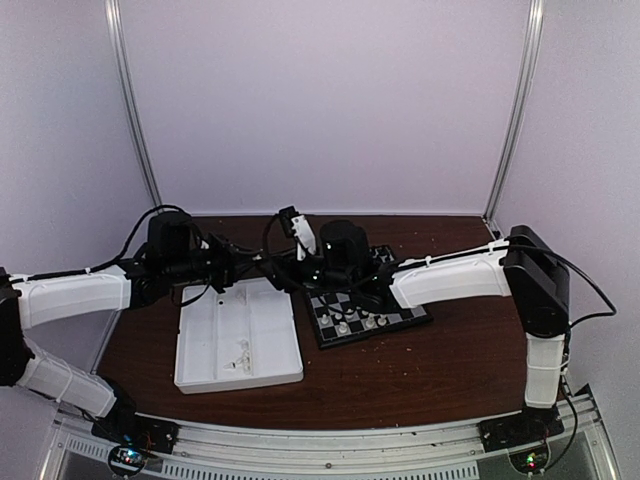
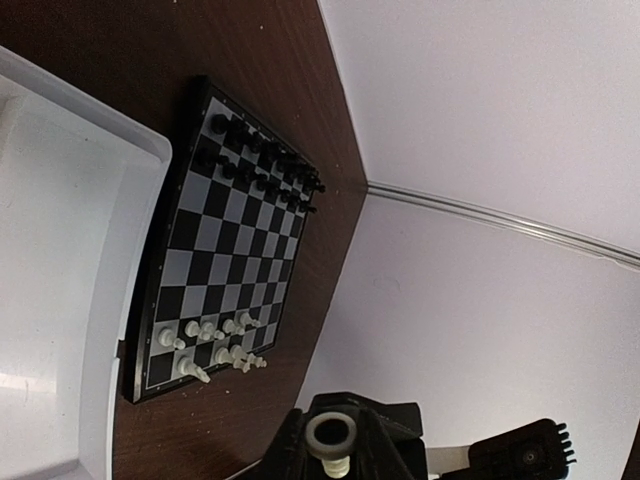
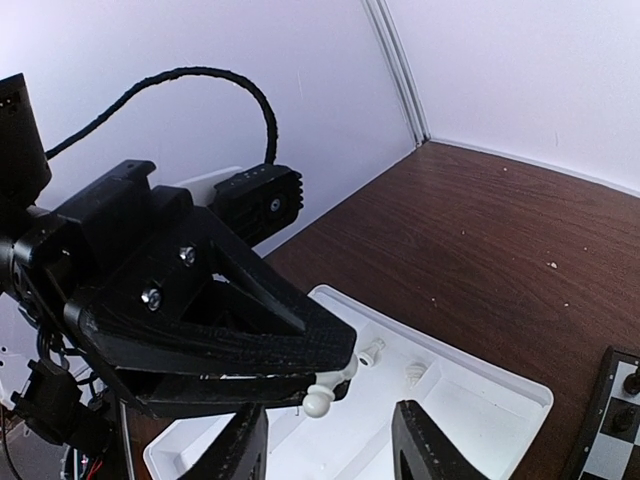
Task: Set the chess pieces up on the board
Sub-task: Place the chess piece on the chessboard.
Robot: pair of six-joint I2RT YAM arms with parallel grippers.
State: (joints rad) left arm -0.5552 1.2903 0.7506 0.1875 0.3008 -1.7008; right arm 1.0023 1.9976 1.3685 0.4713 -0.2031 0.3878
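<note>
Chess pieces (image 1: pixel 240 355) lie loose in the tray (image 1: pixel 205 335), one pawn (image 3: pixel 318 402) clamped by the left gripper (image 3: pixel 325 385), just ahead of the right gripper (image 3: pixel 330 415), whose jaws stand parted.

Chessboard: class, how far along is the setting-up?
Done: black chessmen line one edge of the board; several white chessmen stand opposite. In hand: the left gripper pinches a white piece. Left: loose white pieces lie in the tray; white rows unfilled.
</note>
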